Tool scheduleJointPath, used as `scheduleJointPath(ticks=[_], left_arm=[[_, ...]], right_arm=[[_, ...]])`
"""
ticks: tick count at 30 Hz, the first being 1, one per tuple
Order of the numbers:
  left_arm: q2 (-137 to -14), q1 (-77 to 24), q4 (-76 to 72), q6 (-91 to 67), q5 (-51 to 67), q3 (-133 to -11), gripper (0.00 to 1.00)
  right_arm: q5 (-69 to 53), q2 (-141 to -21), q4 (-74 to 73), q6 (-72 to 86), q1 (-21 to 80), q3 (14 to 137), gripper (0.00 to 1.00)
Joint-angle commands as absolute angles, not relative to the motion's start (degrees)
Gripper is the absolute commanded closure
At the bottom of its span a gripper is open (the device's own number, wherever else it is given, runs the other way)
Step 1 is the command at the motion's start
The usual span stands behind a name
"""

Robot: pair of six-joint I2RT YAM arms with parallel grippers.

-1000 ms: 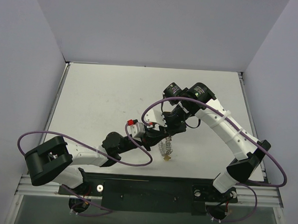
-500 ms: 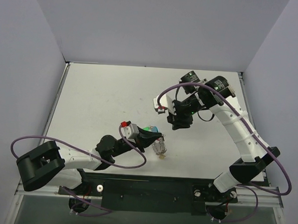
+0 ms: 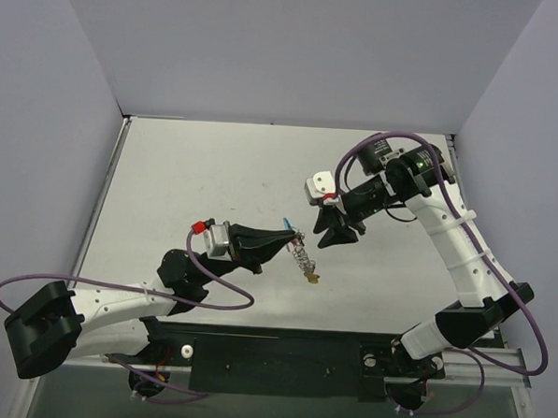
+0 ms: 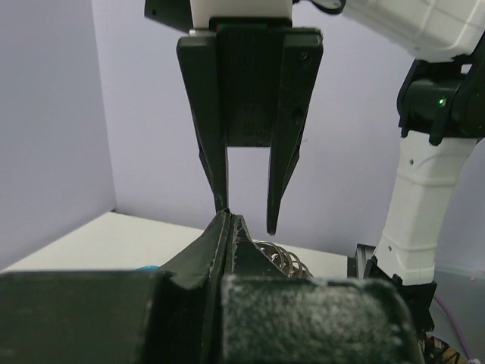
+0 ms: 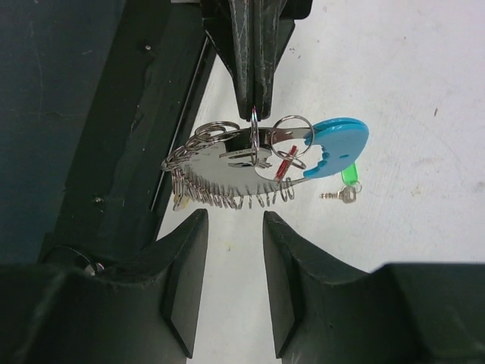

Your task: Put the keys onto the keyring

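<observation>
Silvery coiled keyring (image 5: 227,173) hangs pinched between the closed tips of the left gripper (image 5: 253,106); right gripper (image 5: 235,218) stands open, empty, close by.

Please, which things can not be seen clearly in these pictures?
- Green key, right wrist: too small to tell if it hangs on the keyring or lies loose.
- Left wrist: left gripper hides most of the keyring.
- Black-rimmed key: found in no view.

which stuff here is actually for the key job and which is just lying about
For the job: keyring, gripped in the left tool; key with green tag; open right tool.
Just there: purple cable; table.
</observation>
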State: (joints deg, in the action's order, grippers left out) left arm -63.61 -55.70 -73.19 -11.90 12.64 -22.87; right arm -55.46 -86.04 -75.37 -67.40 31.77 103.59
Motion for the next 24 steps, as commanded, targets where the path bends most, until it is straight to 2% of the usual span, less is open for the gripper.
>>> scheduleJointPath(ticks=[1, 9, 17, 24], left_arm=[[-61.17, -55.46, -86.66, -12.04, 13.36, -26.45, 1.0], [-61.43, -55.55, -86.57, -12.66, 13.45, -26.89, 1.0], [-61.79, -55.72, -87.1, -13.45, 13.53, -26.89, 1.0], [-62.05, -55.9, -87.45, -13.8, 13.54, -26.72, 1.0]], right_arm=[[-62.57, -86.57, -89.91, -70.14, 33.05, 106.69, 0.69], [-65.47, -86.75, -87.37, -65.05, 33.49, 108.63, 0.71], [-63.28, -87.36, -82.54, -59.16, 35.07, 107.75, 0.76], [-60.83, -88.07, -79.72, -55.9, 34.89, 108.81, 0.74]])
